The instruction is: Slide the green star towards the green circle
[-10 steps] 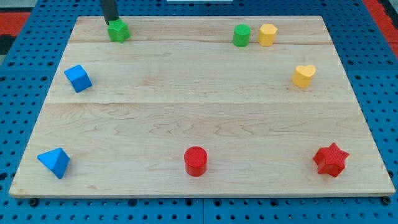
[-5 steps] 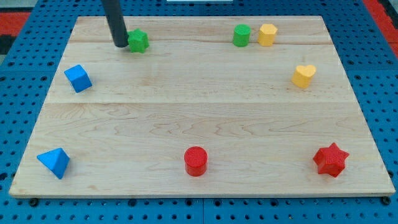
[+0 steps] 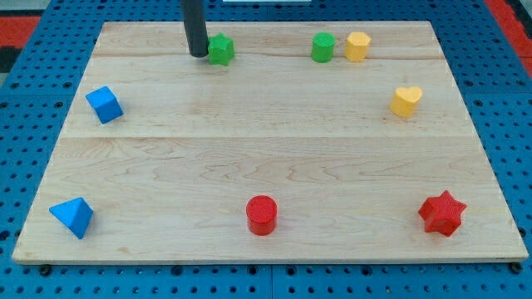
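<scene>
The green star (image 3: 220, 50) lies near the view's top, left of centre, on the wooden board (image 3: 266, 166). My tip (image 3: 198, 54) touches the star's left side. The green circle (image 3: 322, 47) stands further to the view's right, at about the same height, with a stretch of bare board between it and the star.
A yellow block (image 3: 357, 46) sits right beside the green circle. A yellow heart (image 3: 406, 100) is at the right. A blue cube (image 3: 104, 105) and a blue pyramid-like block (image 3: 72, 217) are at the left. A red cylinder (image 3: 261, 215) and a red star (image 3: 441, 213) are near the bottom.
My tip and the green star have moved to the view's right along the top of the board, closer to the green circle. The other blocks have not moved.
</scene>
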You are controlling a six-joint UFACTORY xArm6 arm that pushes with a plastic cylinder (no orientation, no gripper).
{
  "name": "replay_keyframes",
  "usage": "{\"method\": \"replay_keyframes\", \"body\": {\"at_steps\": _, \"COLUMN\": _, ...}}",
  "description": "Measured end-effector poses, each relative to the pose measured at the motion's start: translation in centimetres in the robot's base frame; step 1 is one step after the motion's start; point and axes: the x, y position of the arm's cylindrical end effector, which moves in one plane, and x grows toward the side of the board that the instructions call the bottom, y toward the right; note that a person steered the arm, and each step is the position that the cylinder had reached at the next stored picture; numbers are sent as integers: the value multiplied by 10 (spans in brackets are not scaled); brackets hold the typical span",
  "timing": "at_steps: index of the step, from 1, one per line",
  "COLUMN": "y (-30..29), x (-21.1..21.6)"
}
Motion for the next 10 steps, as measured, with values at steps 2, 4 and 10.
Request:
{"method": "replay_keyframes", "body": {"at_steps": 2, "y": 2, "x": -8}}
{"method": "replay_keyframes", "body": {"at_steps": 4, "y": 23, "x": -8}}
{"method": "replay_keyframes", "body": {"at_steps": 10, "y": 87, "x": -8}}
